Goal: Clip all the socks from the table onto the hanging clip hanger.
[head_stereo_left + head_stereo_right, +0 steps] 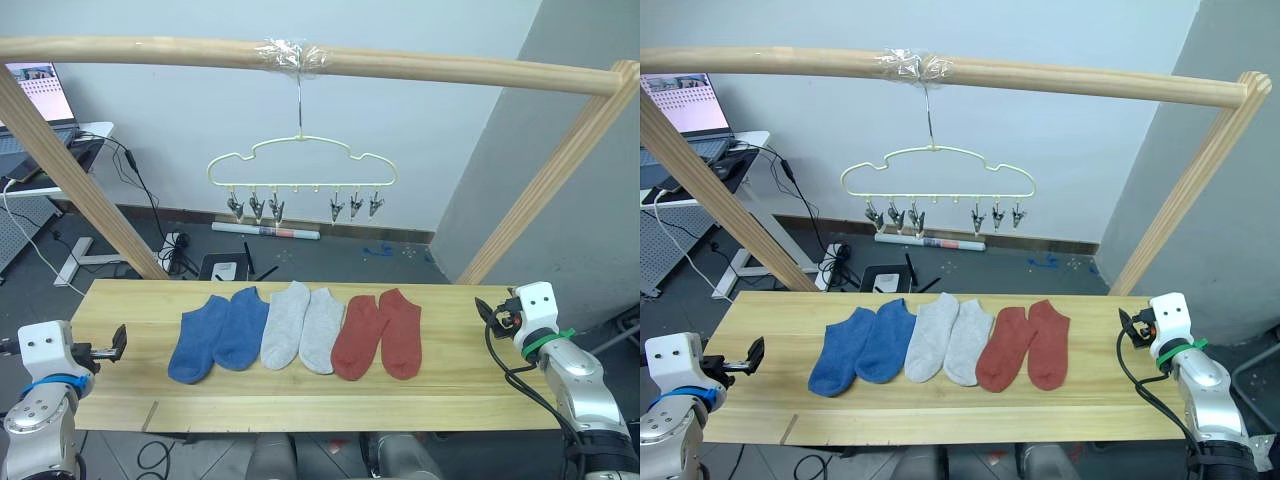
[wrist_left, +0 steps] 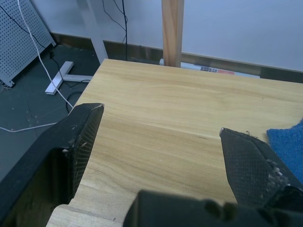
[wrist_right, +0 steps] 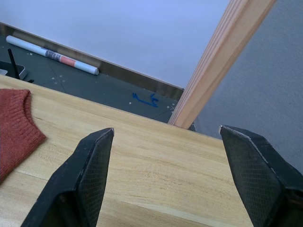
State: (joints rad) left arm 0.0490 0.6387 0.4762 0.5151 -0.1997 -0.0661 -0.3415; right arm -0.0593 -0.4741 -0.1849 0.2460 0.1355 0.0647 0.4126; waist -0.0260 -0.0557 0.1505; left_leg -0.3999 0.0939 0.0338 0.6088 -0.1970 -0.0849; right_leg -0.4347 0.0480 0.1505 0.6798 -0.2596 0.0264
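On the table (image 1: pixel 130 400) a row of socks lies flat: two blue (image 1: pixel 215 337), two light grey (image 1: pixel 303 326), two rust red (image 1: pixel 378 333). Above and behind them the pale yellow clip hanger (image 1: pixel 300 165) hangs by its hook, and its metal clips (image 1: pixel 256 208) hold nothing. At the table's left end my left gripper (image 1: pixel 118 343) stands open over bare wood, with a blue sock's edge (image 2: pixel 289 142) in the left wrist view. My right gripper (image 1: pixel 487 312) is open at the table's right end, away from the red sock (image 3: pixel 14 127).
A thick wooden pole frame (image 1: pixel 420 68) spans above the table, its slanted legs (image 1: pixel 70 180) at both ends. Beyond the table are a side desk with a laptop (image 1: pixel 40 95), floor cables (image 1: pixel 175 245), and a paper roll (image 1: pixel 265 231) along the wall.
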